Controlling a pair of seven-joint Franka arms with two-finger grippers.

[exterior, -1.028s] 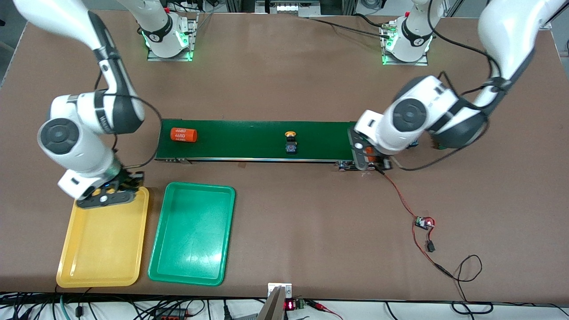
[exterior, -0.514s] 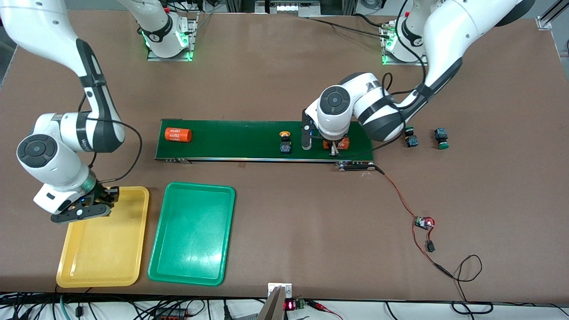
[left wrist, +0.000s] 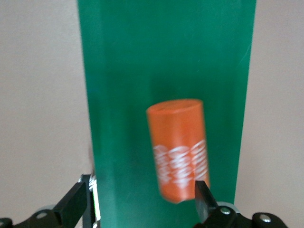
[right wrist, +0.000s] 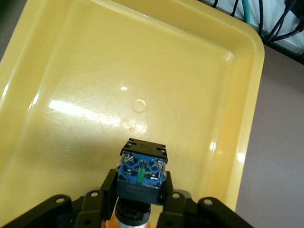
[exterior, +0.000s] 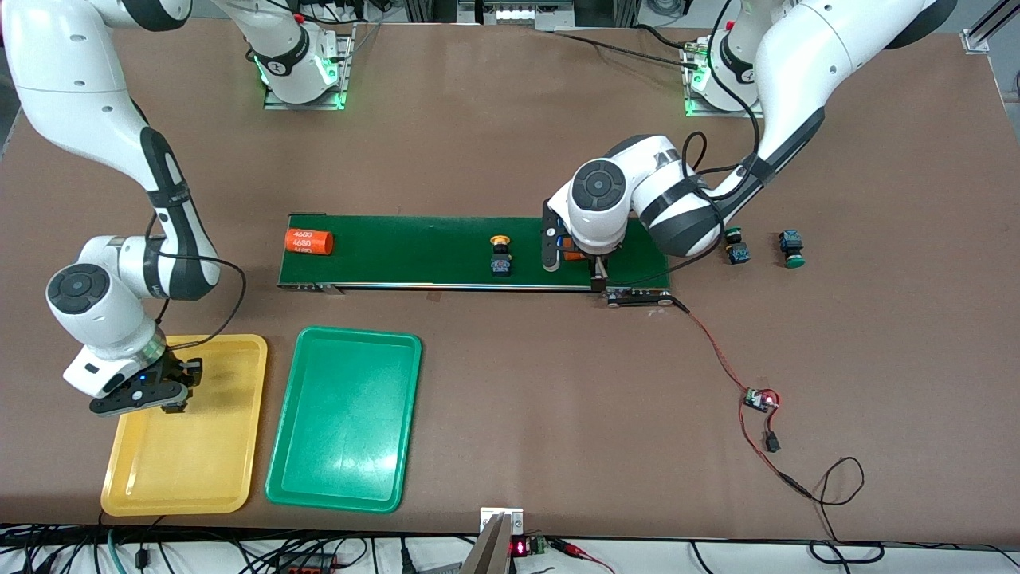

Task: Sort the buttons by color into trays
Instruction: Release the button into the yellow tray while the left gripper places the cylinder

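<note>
Front view: the shallow yellow plastic tray [exterior: 185,470] and, just beside it, the matching green plastic tray [exterior: 344,422] both hold nothing. A yellow-capped push-button [exterior: 500,257] lies on the long dark-green belt [exterior: 414,251].

Left wrist view: left gripper [left wrist: 142,202], jaws wide, hovers over an orange cylinder [left wrist: 179,149].

Right wrist view: right gripper [right wrist: 138,199], over the yellow tray, clamps a black-and-blue button [right wrist: 141,172].

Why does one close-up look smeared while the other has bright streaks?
Left wrist view: the orange cylinder and its lettering are blurred. Right wrist view: sharp, with white glare streaks on the glossy yellow tray. Front view: similar sheen on the green tray.
</note>
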